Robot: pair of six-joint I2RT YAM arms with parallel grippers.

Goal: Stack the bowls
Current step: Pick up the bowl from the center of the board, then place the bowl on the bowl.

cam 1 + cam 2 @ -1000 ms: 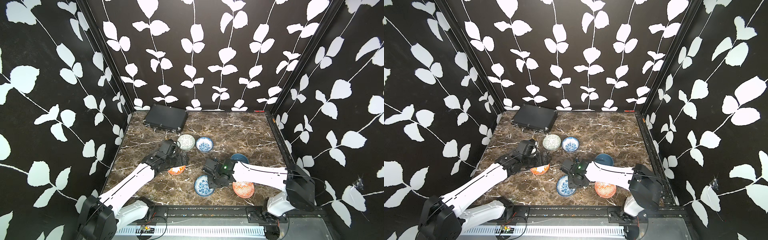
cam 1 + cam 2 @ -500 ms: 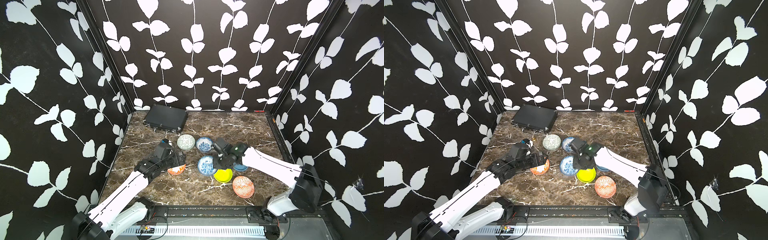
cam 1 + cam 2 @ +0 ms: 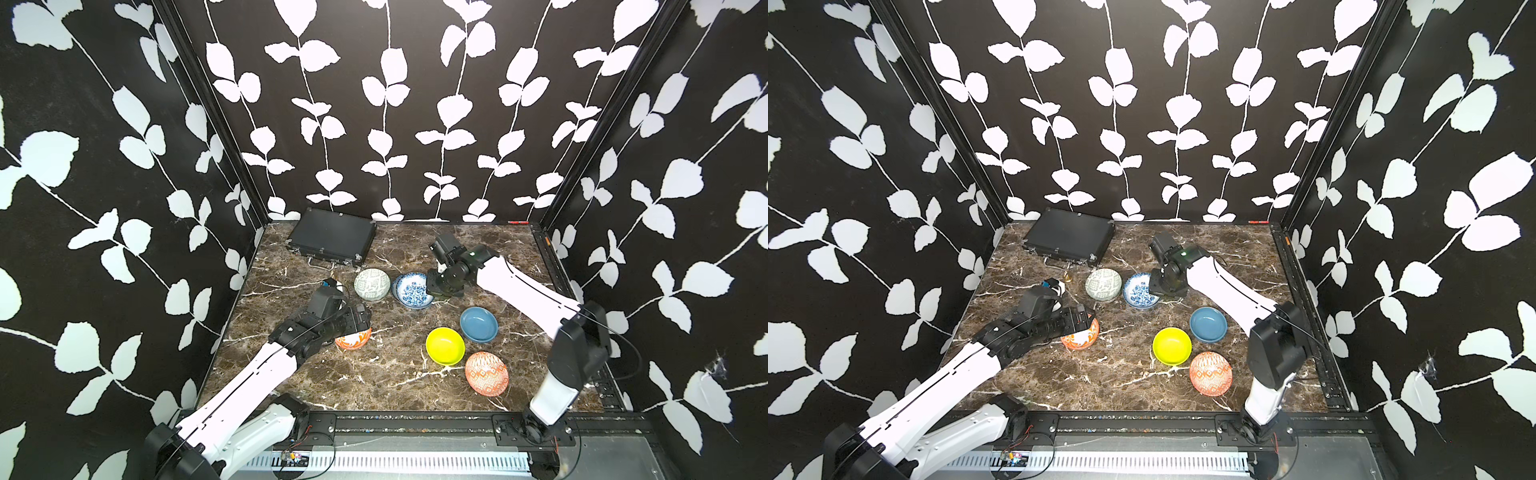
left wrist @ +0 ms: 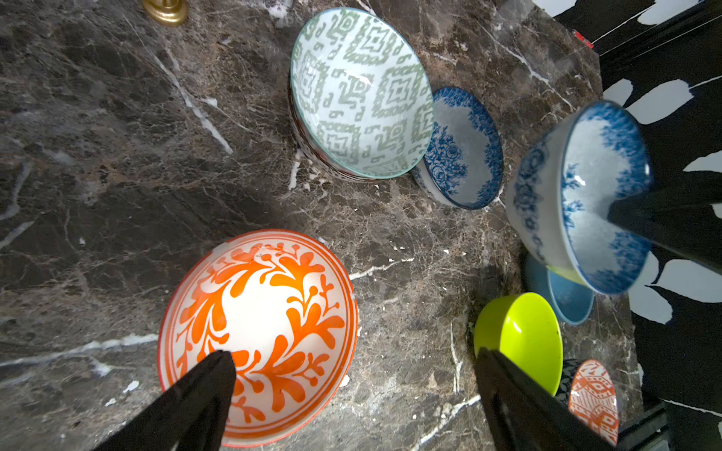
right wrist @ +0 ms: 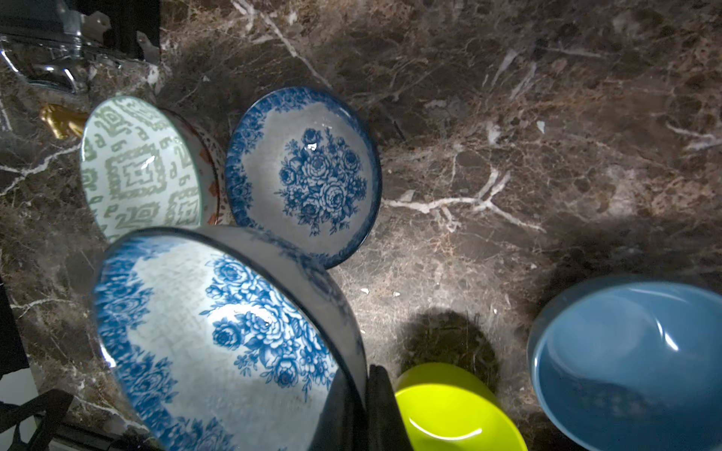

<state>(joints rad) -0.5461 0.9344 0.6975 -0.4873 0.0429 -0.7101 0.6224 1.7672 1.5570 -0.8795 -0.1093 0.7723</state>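
My right fingers (image 5: 381,414) were pressed together on the rim of a blue-floral bowl (image 5: 218,336), pinching its wall so that it hung tilted and clear of the bench (image 5: 508,117). The left wrist view showed the same bowl lifted off the marble. Just beside it stood the second blue-floral bowl (image 5: 304,175), upright on the bench. Next to that was the pale green-patterned bowl (image 5: 136,168), nested in a speckled bowl (image 5: 213,172) of which I could see only the outer wall. My left fingers (image 4: 195,402) were spread wide and held nothing. They hovered over the orange leaf-patterned bowl (image 4: 258,332), one tip above its inside, the other out past its rim toward the yellow bowl (image 4: 519,336). In a top view the yellow bowl, the plain blue bowl (image 3: 478,324) and the orange diamond-patterned bowl (image 3: 486,372) sat close together toward the right arm's base, none stacked. The black case (image 3: 332,237) lay at the far left corner, a small brass-coloured piece (image 4: 166,9) near it.
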